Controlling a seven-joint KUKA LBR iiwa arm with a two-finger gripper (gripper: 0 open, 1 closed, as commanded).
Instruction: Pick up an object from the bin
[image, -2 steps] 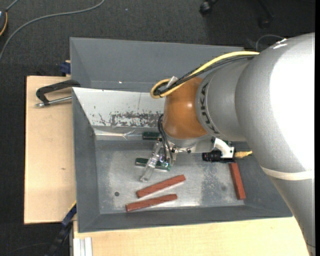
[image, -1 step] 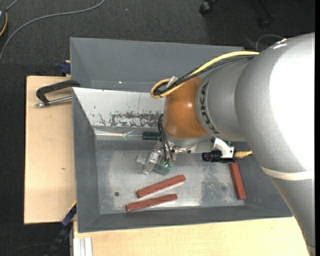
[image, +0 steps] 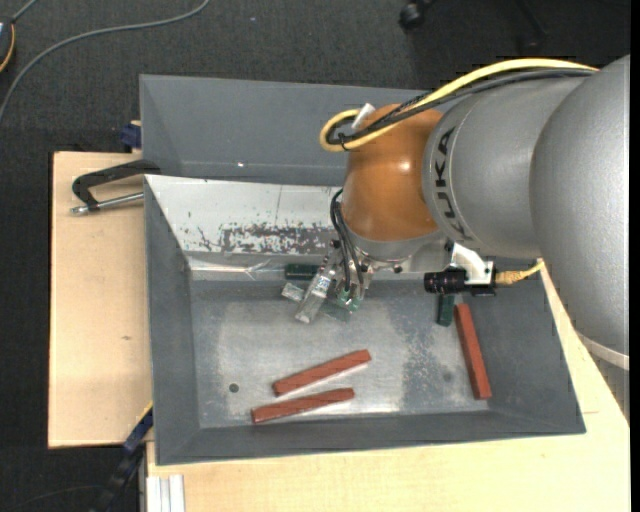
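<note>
You see the gripper (image: 333, 288) low near the back wall of the bin (image: 170, 330), apparently just beside a small dark item (image: 299, 270); its opening cannot be told.

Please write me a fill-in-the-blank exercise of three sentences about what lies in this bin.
1. The grey bin holds ___ reddish-brown sticks in all.
2. The lone stick lies on the view's ___ side.
3. The cover above the pincer is ___.
Missing words: three, right, orange.
</note>
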